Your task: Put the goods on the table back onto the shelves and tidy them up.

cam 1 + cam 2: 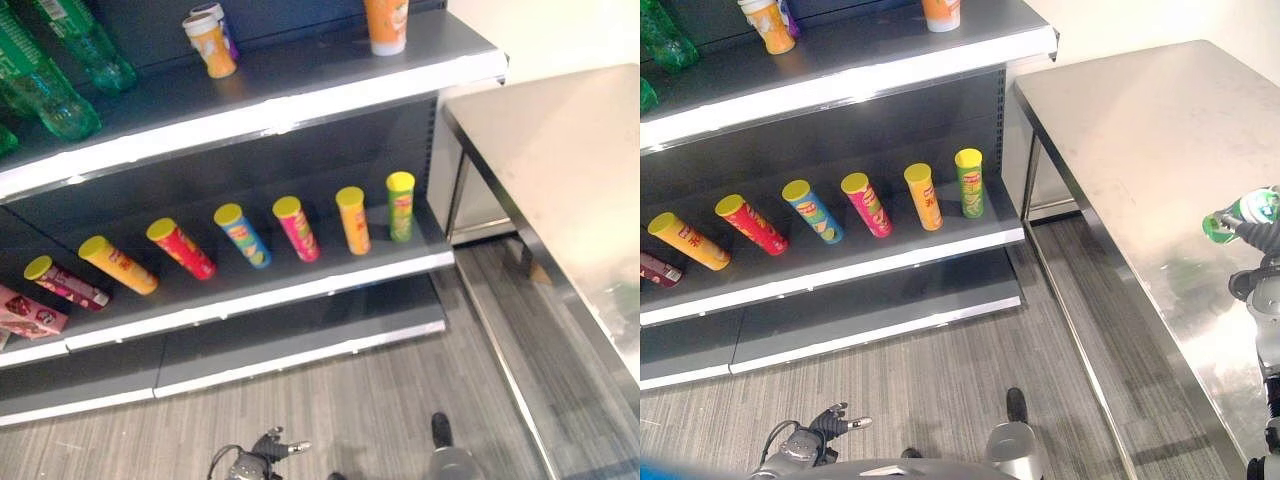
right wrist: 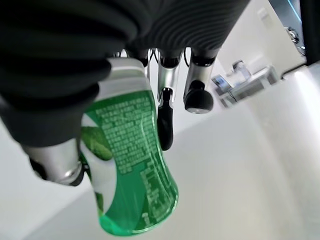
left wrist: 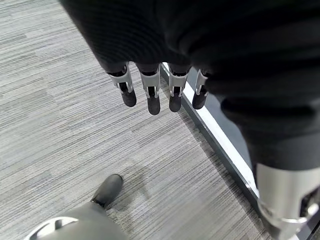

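Observation:
My right hand [image 1: 1262, 236] hovers over the right side of the steel table [image 1: 1140, 130] with its fingers [image 2: 166, 117] and thumb curled round a green plastic bottle [image 2: 132, 165], which also shows at the view's edge [image 1: 1252, 208]. The bottle is lifted off the tabletop. My left hand [image 1: 830, 421] hangs low over the floor in front of the shelves, with straight fingers [image 3: 151, 95] and nothing in it. More green bottles [image 1: 50, 85] stand at the left of the upper shelf [image 1: 300, 105].
A row of coloured snack cans [image 1: 240, 233] stands on the middle shelf [image 1: 250, 295], with pink packets [image 1: 25, 312] at its left end. Cups [image 1: 210, 40] and an orange container [image 1: 386, 25] sit on the upper shelf. The bottom shelf [image 1: 250, 355] runs near the grey floor.

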You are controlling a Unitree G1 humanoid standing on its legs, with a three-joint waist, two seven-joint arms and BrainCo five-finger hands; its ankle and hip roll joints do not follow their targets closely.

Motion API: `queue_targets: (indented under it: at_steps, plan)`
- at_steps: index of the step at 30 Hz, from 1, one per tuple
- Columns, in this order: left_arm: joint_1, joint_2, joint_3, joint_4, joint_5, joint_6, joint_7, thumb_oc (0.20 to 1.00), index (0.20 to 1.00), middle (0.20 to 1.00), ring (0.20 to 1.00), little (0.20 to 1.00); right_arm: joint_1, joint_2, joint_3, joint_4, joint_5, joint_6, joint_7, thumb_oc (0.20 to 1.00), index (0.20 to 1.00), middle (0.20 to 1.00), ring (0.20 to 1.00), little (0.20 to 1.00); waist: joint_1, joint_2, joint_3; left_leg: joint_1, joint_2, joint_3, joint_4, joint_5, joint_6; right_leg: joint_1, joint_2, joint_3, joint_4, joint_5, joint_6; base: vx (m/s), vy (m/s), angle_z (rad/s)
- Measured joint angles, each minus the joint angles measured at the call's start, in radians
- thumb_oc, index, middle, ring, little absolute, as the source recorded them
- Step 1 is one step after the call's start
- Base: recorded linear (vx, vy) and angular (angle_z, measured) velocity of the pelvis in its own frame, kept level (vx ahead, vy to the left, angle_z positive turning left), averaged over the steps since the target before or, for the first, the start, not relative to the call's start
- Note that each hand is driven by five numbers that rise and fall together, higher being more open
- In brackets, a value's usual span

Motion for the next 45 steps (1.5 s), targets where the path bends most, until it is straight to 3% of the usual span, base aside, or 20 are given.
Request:
queue_targets:
  at_steps: [3,5,7,10,12,14,19,22,24,28,29,30,32,34,35,38,40,45]
  plan:
    - [0.009,-0.015,0.048,-0.001,0.0,0.002,0.003,1.0,1.0,1.0,1.0,1.0,0.079,0.032,-0.107,-0.17,0.002,0.003,-0.004,0.2,0.2,0.2,0.2,0.2,-0.005,0.008,0.0,0.0,0.0,-0.023,0.001,0.003,-0.003,0.015,-0.002,-0.018,0.0,-0.003,0.0,-0.03,-0.037,0.16]
    - [0.018,-0.02,0.055,-0.003,-0.001,0.003,0.005,1.0,1.0,1.0,1.0,1.0,0.091,0.045,-0.14,-0.314,0.015,-0.04,-0.016,0.2,0.2,0.2,0.2,0.2,-0.005,0.009,-0.001,0.002,0.003,-0.038,0.001,0.004,-0.005,0.037,-0.004,-0.038,0.0,-0.009,0.0,-0.02,-0.007,0.3]
    - [0.009,-0.02,0.056,-0.007,-0.002,0.003,0.005,1.0,1.0,1.0,1.0,1.0,0.091,0.045,-0.14,-0.357,0.037,-0.062,-0.016,0.2,0.2,0.2,0.2,0.2,-0.001,-0.001,-0.002,0.0,0.005,-0.061,0.0,0.003,-0.004,0.049,-0.008,-0.06,0.0,-0.012,0.0,-0.01,0.006,0.36]
    - [0.024,-0.021,0.059,-0.013,-0.003,0.003,0.004,1.0,1.0,1.0,1.0,1.0,0.086,0.046,-0.141,-0.446,0.078,-0.088,0.018,0.2,0.2,0.2,0.2,0.2,0.038,-0.025,-0.014,-0.02,0.002,-0.098,0.001,0.007,-0.003,0.057,-0.019,-0.093,0.005,-0.015,0.0,-0.04,0.104,0.34]
    - [0.039,-0.02,0.06,-0.011,-0.003,0.005,0.003,1.0,1.0,1.0,1.0,1.0,0.08,0.045,-0.138,-0.498,0.09,-0.107,0.039,0.2,0.2,0.2,0.2,0.2,0.033,-0.033,-0.02,-0.017,-0.002,-0.116,0.001,0.015,-0.006,0.069,-0.021,-0.115,0.006,-0.014,-0.002,-0.04,0.125,0.36]
    - [0.055,-0.017,0.065,-0.009,-0.005,0.002,0.003,1.0,1.0,1.0,1.0,1.0,0.073,0.037,-0.132,-0.518,0.091,-0.122,0.062,0.2,0.2,0.2,0.2,0.2,0.064,-0.05,-0.029,-0.021,-0.013,-0.14,0.003,0.016,-0.006,0.085,-0.036,-0.138,0.006,-0.017,0.002,-0.06,0.175,0.34]
    - [0.074,-0.009,0.066,-0.001,-0.006,0.0,0.002,1.0,1.0,1.0,1.0,1.0,0.057,0.003,-0.131,-0.523,0.092,-0.137,0.096,0.2,0.2,0.2,0.2,0.2,0.094,-0.083,-0.052,-0.046,-0.063,-0.196,-0.005,0.03,0.015,0.085,-0.092,-0.195,0.024,-0.027,0.023,-0.03,0.182,0.42]
    - [0.083,0.004,0.069,0.023,-0.006,-0.002,0.0,1.0,1.0,1.0,1.0,1.0,0.035,-0.027,-0.122,-0.521,0.11,-0.14,0.117,0.2,0.2,0.2,0.2,0.2,0.106,-0.103,-0.051,-0.045,-0.117,-0.227,-0.02,0.032,0.041,0.081,-0.152,-0.222,0.082,-0.043,0.05,0.0,0.249,0.36]
    - [0.085,0.023,0.09,0.028,-0.012,-0.004,0.0,1.0,1.0,1.0,1.0,1.0,0.013,-0.053,-0.092,-0.518,0.145,-0.142,0.131,0.2,0.2,0.2,0.2,0.2,0.113,-0.125,-0.044,-0.036,-0.162,-0.245,-0.019,0.016,0.073,0.079,-0.208,-0.219,0.141,-0.056,0.069,0.02,0.194,0.29]
    - [0.092,0.067,0.101,0.027,-0.023,-0.004,0.001,1.0,1.0,1.0,1.0,1.0,-0.022,-0.088,-0.026,-0.519,0.193,-0.146,0.154,0.2,0.2,0.2,0.2,0.2,0.115,-0.132,-0.048,-0.02,-0.187,-0.248,-0.038,0.032,0.1,0.03,-0.245,-0.186,0.229,-0.057,0.071,0.02,0.028,0.05]
    - [0.096,0.1,0.114,0.027,-0.023,-0.003,0.002,1.0,1.0,1.0,1.0,1.0,-0.032,-0.089,-0.005,-0.519,0.205,-0.154,0.159,0.2,0.2,0.2,0.2,0.2,0.119,-0.163,-0.046,-0.023,-0.192,-0.249,-0.038,0.028,0.107,0.024,-0.247,-0.176,0.229,-0.06,0.075,0.06,0.012,-0.07]
    - [0.096,0.111,0.115,0.027,-0.023,-0.002,0.002,1.0,1.0,1.0,1.0,1.0,-0.043,-0.089,0.007,-0.519,0.209,-0.154,0.16,0.2,0.2,0.2,0.2,0.2,0.12,-0.175,-0.045,-0.023,-0.19,-0.251,-0.038,0.03,0.111,0.015,-0.242,-0.163,0.232,-0.064,0.078,0.06,0.024,-0.14]
    - [0.095,0.114,0.114,0.027,-0.025,0.0,0.001,1.0,1.0,1.0,1.0,1.0,-0.125,-0.095,0.07,-0.513,0.241,-0.156,0.172,0.2,0.2,0.2,0.2,0.2,0.117,-0.169,-0.035,-0.022,-0.143,-0.247,-0.042,0.035,0.116,-0.028,-0.146,-0.057,0.252,-0.131,0.078,0.01,0.008,-0.22]
    - [0.083,0.112,0.095,0.025,-0.05,-0.001,-0.004,1.0,1.0,1.0,1.0,1.0,-0.24,-0.137,0.147,-0.494,0.288,-0.173,0.179,0.2,0.2,0.2,0.2,0.2,0.112,-0.154,-0.025,-0.034,-0.11,-0.239,-0.042,0.036,0.113,-0.077,-0.054,-0.04,0.244,-0.139,0.07,-0.01,-0.027,0.0]
    - [0.064,0.096,0.092,0.019,-0.065,-0.004,-0.007,1.0,1.0,1.0,1.0,1.0,-0.298,-0.206,0.162,-0.469,0.318,-0.193,0.179,0.2,0.2,0.2,0.2,0.2,0.099,-0.161,-0.028,-0.054,-0.105,-0.269,-0.043,0.044,0.1,-0.083,-0.019,-0.044,0.225,-0.12,0.011,0.01,-0.054,0.34]
    - [0.033,0.061,0.073,-0.02,-0.092,-0.013,-0.015,1.0,1.0,1.0,1.0,1.0,-0.384,-0.324,0.187,-0.393,0.387,-0.201,0.193,0.2,0.2,0.2,0.2,0.2,0.103,-0.122,-0.013,-0.086,-0.075,-0.311,-0.018,0.056,0.081,-0.031,0.025,-0.059,0.139,-0.098,-0.012,0.06,-0.092,0.44]
    - [0.026,0.039,0.074,-0.024,-0.101,-0.019,-0.016,1.0,1.0,1.0,1.0,1.0,-0.465,-0.332,0.204,-0.322,0.434,-0.199,0.199,0.2,0.2,0.2,0.2,0.2,0.115,-0.106,-0.012,-0.091,-0.063,-0.326,-0.006,0.053,0.074,-0.003,0.047,-0.076,0.098,-0.083,-0.03,0.06,-0.107,0.33]
    - [0.033,0.037,0.075,-0.017,-0.132,-0.026,-0.022,1.0,1.0,1.0,1.0,1.0,-0.744,-0.417,0.531,-0.137,0.508,-0.189,0.239,0.2,0.2,0.2,0.2,0.2,0.114,-0.103,-0.004,-0.144,-0.051,-0.361,0.083,0.062,0.012,0.056,0.065,-0.127,0.028,-0.075,-0.043,0.04,-0.139,0.34]
